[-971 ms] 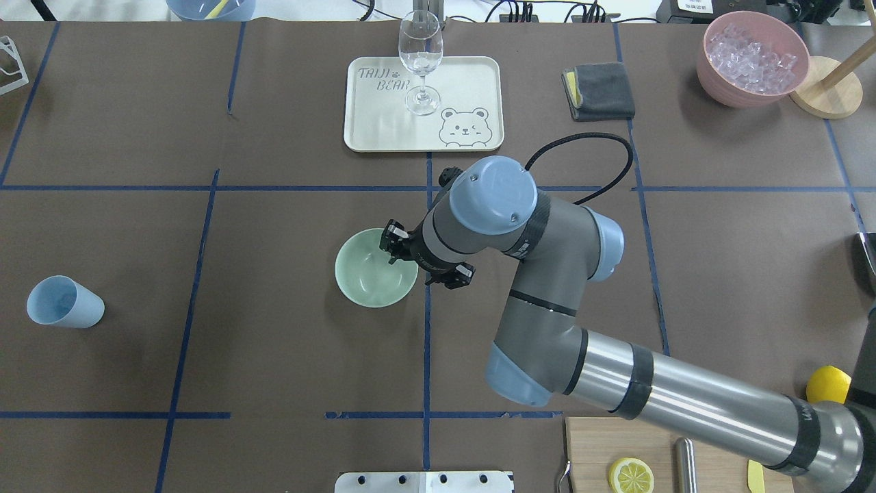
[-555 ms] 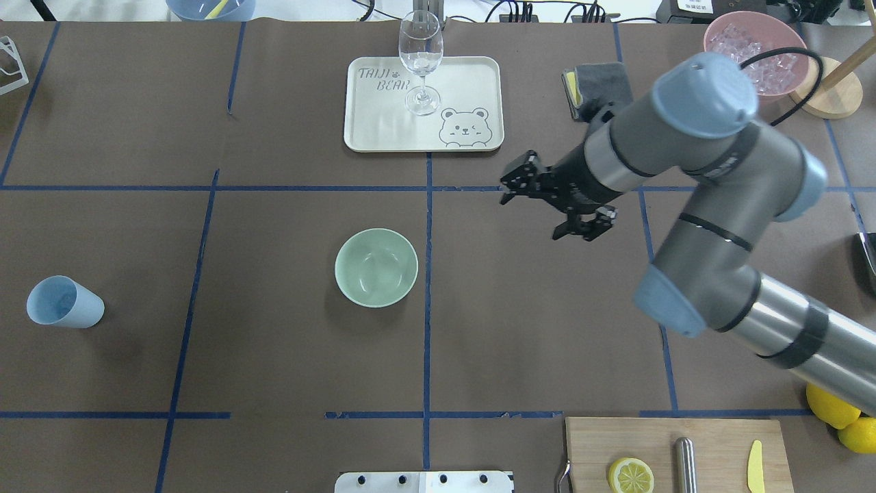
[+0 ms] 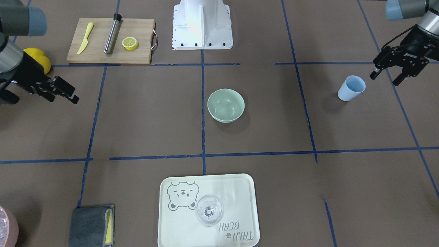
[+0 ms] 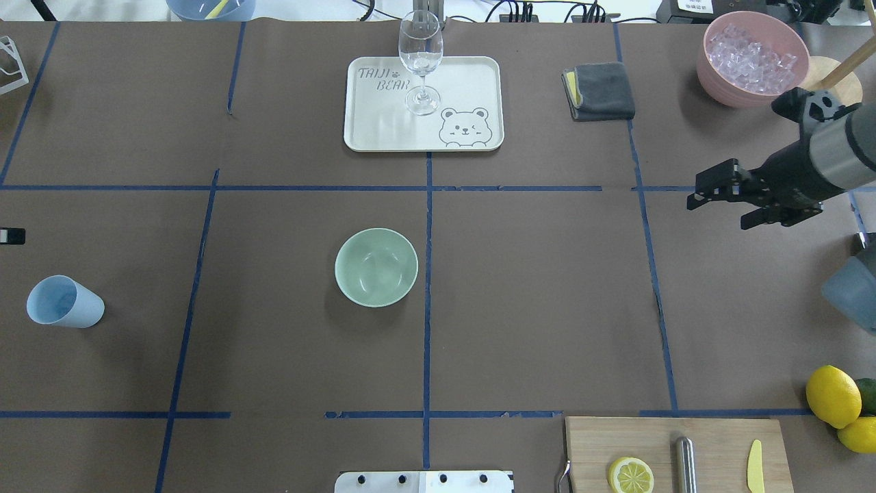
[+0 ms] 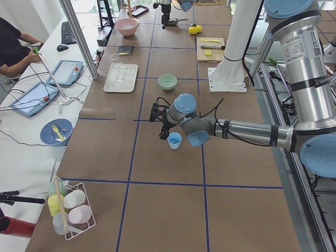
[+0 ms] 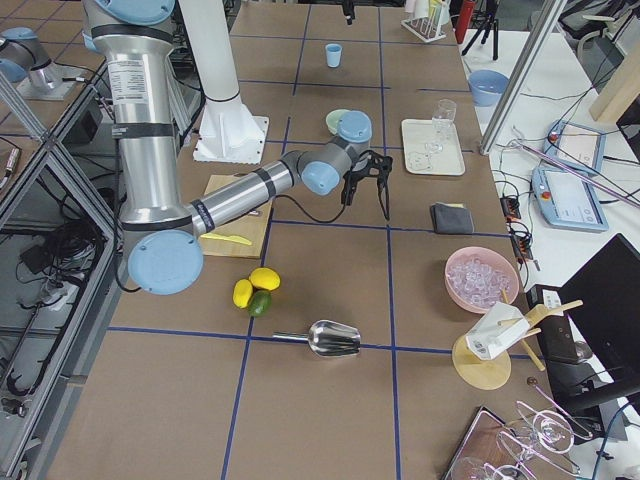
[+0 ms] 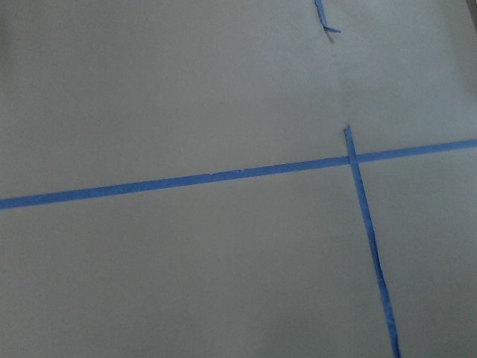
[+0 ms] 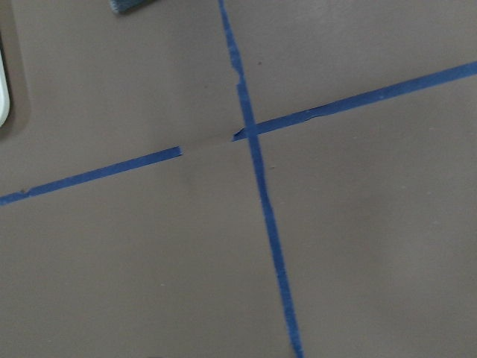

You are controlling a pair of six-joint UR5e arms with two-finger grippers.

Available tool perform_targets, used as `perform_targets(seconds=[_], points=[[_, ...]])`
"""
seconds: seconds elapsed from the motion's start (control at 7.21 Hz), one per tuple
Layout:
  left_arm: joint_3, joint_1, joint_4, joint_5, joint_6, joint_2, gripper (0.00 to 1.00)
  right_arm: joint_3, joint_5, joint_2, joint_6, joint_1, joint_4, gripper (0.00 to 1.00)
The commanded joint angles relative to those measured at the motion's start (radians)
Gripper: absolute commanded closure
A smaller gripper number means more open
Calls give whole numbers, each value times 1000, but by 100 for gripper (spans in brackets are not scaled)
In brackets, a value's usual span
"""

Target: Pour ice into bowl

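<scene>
While the green bowl [image 4: 376, 267] sits empty, the ice [image 4: 751, 55] lies far off in the pink bowl [image 4: 724, 94]; the right gripper [image 4: 717, 211] and left gripper [image 3: 384, 79] hang open and empty, so fetching ice likely comes next

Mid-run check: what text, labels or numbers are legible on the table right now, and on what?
"TAIJI BEAR": printed on the cream tray, with a paw mark and a bear-face drawing.
White label at the overhead view's top edge: too small to read.
Nothing else carries readable text.
</scene>
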Motion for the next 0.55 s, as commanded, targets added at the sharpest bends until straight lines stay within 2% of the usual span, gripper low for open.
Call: perform_targets(seconds=[0.0, 0.28, 0.42], points=[[-70, 140, -99, 217, -129, 111, 0, 4, 8, -79, -132, 80, 0, 0], [-101, 397, -99, 583, -307, 197, 0, 34, 8, -106, -134, 86, 0, 0], [-101, 584, -93, 787, -471, 213, 0, 54, 8, -111, -134, 86, -1, 0]])
